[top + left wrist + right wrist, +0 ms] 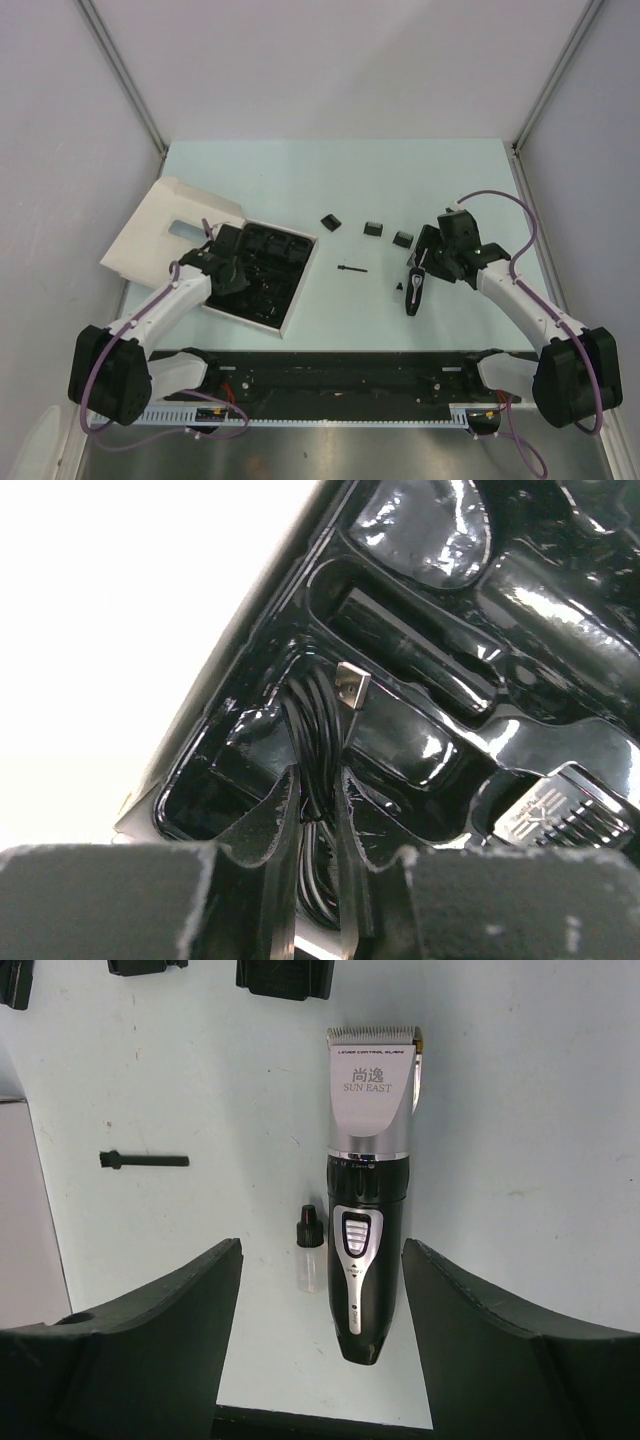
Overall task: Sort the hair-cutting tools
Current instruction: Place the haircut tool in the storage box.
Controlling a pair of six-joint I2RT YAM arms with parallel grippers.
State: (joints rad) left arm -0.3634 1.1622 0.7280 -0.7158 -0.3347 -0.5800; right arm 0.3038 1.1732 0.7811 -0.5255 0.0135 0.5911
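Observation:
My left gripper [232, 268] reaches into the black tray [285, 300] of the white box. In the left wrist view its fingers are shut on the coiled black cable [318, 720], whose silver plug [352, 685] sticks up over a tray pocket. The black-and-silver clipper [368, 1190] lies flat on the table, blade pointing away. My right gripper [320, 1250] hangs open above its handle end, one finger on each side, touching nothing. Three black comb guards [331, 221] [373, 229] [403, 239] lie in a row on the table. The tiny black brush [352, 269] rests left of the clipper [413, 292].
A small clear bottle [310, 1255] with a black cap lies right beside the clipper. The box lid [165, 225] lies open at the far left. A ribbed black piece [560, 815] sits in a tray pocket. Grey walls stand on both sides of the table.

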